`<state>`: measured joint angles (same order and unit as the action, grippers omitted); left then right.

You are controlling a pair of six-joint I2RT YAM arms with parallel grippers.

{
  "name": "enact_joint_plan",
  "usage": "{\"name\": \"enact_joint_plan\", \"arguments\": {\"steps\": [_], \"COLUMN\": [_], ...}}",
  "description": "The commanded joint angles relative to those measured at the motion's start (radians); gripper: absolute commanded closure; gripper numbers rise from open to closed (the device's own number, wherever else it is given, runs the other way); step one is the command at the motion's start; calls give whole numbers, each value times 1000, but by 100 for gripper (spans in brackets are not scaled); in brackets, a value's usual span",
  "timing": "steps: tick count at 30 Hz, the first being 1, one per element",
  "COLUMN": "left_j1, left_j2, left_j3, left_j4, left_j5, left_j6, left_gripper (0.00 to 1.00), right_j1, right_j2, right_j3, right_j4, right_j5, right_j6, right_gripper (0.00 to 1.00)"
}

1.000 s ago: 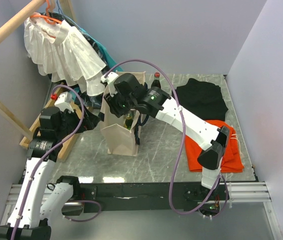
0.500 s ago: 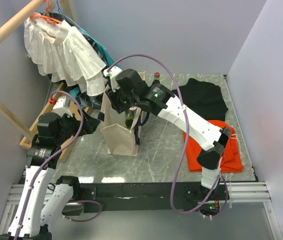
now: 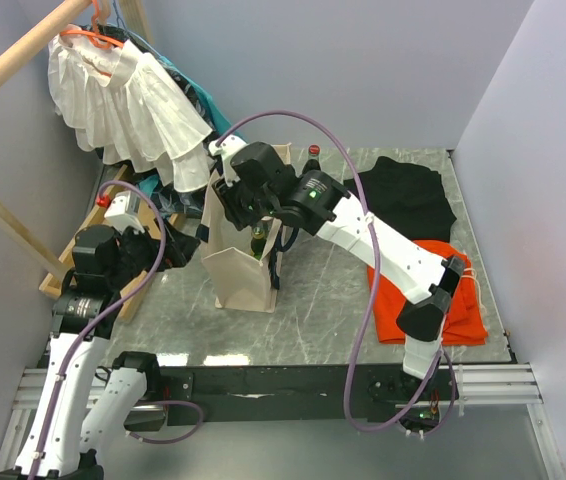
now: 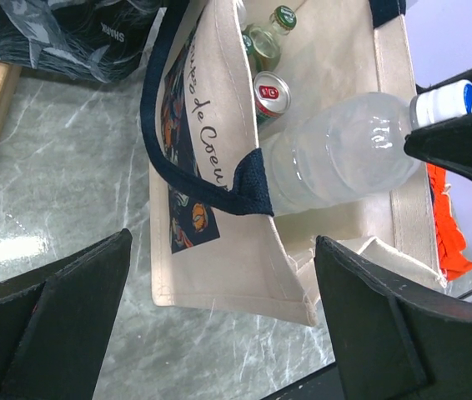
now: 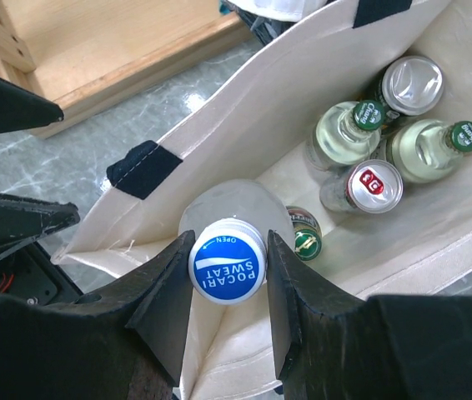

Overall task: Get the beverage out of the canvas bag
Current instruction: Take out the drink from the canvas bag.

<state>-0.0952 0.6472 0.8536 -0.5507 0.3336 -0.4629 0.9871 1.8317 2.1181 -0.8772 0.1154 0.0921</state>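
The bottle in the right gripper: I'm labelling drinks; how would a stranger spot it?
Find the cream canvas bag with navy handles. At its mouth, the right gripper pinches a clear plastic bottle by its cap. Only it has a blue-and-white cap; neighbours are green-capped glass bottles and cans.

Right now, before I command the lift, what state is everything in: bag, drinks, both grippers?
canvas bag: upright, mouth open.
Pocari Sweat bottle: capped, held by its cap, not clear of the bag.
right gripper: shut on the bottle's cap.
left gripper: open, empty, beside the bag.
green-capped bottles: capped, standing inside the bag.
cans: tabs down, look unopened, standing inside the bag.
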Motion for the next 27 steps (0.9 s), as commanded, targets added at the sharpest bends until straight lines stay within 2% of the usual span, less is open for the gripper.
{"name": "enact_joint_plan", "arguments": {"steps": [1,16,27], "left_j1": [0,0,0], "left_j2": [3,-15,-29], "left_j3": [59,33,27], "left_j4": [2,9,-6], "left_j5": [-21,-34,-54], "left_j6": [18,-33,-34], "left_gripper": [4,4,4], "right_j1": [10,21,30], "right_j2": [-117,-227,-215], "right_j3": [7,-132,-81], "right_j4": [121,205,182], "right_j5": [44,56,127], "right_j6": [-11,-26,-83], "right_gripper": [100,100,100]}}
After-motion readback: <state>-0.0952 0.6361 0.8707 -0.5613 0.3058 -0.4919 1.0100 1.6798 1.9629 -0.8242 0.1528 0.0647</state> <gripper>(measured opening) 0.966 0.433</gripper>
